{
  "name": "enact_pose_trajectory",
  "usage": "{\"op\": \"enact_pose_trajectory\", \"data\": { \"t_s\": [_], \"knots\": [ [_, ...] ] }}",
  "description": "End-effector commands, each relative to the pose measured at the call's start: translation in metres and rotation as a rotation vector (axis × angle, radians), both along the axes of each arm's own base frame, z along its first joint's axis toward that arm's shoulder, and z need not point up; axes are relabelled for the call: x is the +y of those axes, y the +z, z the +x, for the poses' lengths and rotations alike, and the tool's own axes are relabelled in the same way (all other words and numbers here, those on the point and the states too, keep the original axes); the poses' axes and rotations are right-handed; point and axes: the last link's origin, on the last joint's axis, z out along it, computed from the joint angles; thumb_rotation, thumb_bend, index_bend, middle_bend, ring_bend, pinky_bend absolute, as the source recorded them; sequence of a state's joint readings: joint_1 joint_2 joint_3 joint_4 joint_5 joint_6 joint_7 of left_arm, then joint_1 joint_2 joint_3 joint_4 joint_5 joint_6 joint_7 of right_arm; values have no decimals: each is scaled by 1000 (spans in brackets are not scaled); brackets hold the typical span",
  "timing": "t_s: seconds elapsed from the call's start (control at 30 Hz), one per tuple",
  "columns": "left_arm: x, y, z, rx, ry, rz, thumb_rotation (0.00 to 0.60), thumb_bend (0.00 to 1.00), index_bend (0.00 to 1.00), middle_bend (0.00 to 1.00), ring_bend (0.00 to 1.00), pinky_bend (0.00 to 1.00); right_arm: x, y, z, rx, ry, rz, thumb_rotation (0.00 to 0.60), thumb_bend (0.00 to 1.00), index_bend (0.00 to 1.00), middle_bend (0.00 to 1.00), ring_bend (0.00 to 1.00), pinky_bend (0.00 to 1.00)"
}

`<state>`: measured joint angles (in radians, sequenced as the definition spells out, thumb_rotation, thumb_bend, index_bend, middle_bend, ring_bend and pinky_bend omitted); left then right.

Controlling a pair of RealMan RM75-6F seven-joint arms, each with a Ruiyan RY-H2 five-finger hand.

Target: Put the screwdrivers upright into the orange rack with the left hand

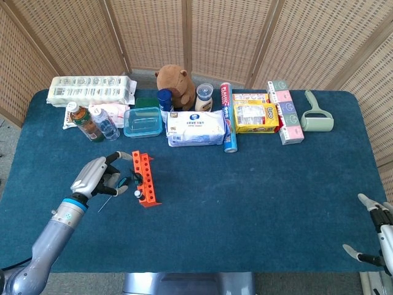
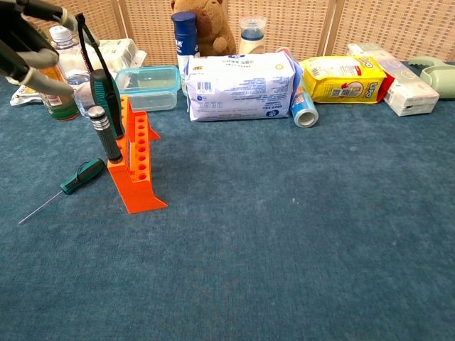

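The orange rack (image 2: 140,181) (image 1: 147,175) stands on the blue table at the left. A black-handled screwdriver (image 2: 106,136) (image 1: 139,194) sits upright in its near end. Just behind it a teal-handled screwdriver (image 2: 105,94) (image 1: 123,181) stands handle-up in the rack, its black strap sticking up and left. My left hand (image 2: 27,44) (image 1: 95,176) hovers left of that strap with fingers spread above and below it, gripping nothing I can see. A green-handled screwdriver (image 2: 82,175) lies flat on the table left of the rack. My right hand (image 1: 376,236) hovers at the table's near right corner, fingers apart and empty.
Along the back stand bottles (image 1: 92,123), a clear box (image 2: 148,85), a wipes pack (image 2: 239,87), a plush bear (image 1: 174,80), a can (image 2: 305,108), a yellow bag (image 2: 340,77), boxes (image 1: 287,112) and a lint roller (image 1: 316,117).
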<state>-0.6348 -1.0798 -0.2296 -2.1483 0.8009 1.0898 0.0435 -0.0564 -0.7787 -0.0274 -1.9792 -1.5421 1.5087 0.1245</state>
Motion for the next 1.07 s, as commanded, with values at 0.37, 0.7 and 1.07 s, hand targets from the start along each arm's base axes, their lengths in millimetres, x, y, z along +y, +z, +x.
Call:
{"op": "enact_pose_trajectory", "data": {
  "t_s": [0.37, 0.7, 1.07],
  "knots": [
    [-44, 67, -38, 94, -70, 198, 600, 210, 137, 306, 398, 727, 0, -2, 1, 5, 3, 5, 600, 0, 67, 155, 155, 44],
    [-98, 77, -127, 339, -53, 232, 600, 138, 0, 0, 0, 260, -1, -7, 3, 17, 3, 13, 600, 0, 67, 156, 155, 44],
    [-146, 81, -166, 536, 60, 356, 600, 110, 0, 0, 0, 120, -1, -5, 4, 36, 8, -17, 600, 0, 68, 149, 144, 43]
  ]
}}
